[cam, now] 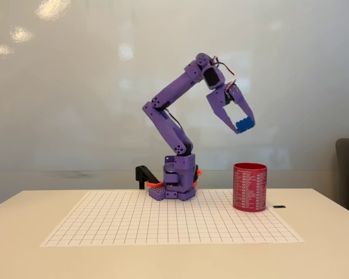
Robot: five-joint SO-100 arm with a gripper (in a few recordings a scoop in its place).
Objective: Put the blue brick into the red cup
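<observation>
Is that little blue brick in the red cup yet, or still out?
Still out. The blue brick is pinched at the tips of the pincer, up in the air above the upright red cup.

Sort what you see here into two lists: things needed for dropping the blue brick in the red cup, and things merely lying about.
Needed:
- small bright-blue studded plastic brick, held in the purple tool
- red cylindrical cup with white print

Lying about:
- white gridded paper mat
- small black flat item right of the cup
- black clamp behind the arm's base
</observation>
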